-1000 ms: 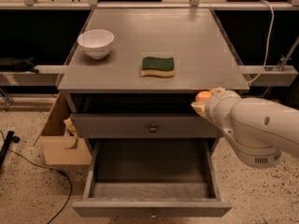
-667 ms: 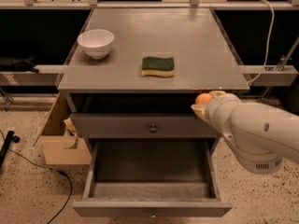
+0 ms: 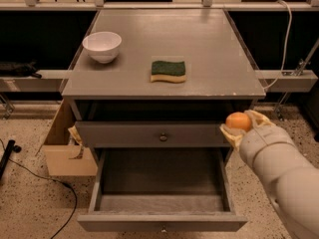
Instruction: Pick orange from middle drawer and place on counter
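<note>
Small round orange clamped in pale gripper, just right of and below the flat grey counter edge. Deep grey middle drawer pulled out.

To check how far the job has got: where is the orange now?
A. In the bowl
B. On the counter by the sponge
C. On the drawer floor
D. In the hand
D: the hand is closed around the orange, off to the right and just below the front edge of the counter.
</note>
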`<state>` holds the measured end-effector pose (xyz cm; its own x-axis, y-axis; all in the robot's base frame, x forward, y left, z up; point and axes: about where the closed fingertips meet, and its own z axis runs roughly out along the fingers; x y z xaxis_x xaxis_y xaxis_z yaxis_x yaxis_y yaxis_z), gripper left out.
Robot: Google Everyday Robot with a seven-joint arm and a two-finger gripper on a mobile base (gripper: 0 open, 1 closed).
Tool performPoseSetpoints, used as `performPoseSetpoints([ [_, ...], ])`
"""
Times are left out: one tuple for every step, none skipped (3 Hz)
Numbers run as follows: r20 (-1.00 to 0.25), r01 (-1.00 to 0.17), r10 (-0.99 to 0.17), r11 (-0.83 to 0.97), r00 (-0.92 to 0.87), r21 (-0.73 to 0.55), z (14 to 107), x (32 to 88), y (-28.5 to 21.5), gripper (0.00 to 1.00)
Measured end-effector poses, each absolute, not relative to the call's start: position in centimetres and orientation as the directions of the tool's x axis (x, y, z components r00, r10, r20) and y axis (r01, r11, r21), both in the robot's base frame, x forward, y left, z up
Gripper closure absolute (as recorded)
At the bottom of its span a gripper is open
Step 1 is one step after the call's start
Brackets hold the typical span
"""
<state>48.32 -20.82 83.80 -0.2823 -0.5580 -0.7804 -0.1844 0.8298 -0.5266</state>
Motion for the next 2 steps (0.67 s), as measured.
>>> performPoseSetpoints([
  [-0.796,-0.162,-0.554,0.832,-0.243,-0.530,85.7,47.2,-20.8,1.00],
  [-0.778,-0.172,-0.591,0.807,-0.213,-0.565,86.9,50.1,-19.1,1.00],
])
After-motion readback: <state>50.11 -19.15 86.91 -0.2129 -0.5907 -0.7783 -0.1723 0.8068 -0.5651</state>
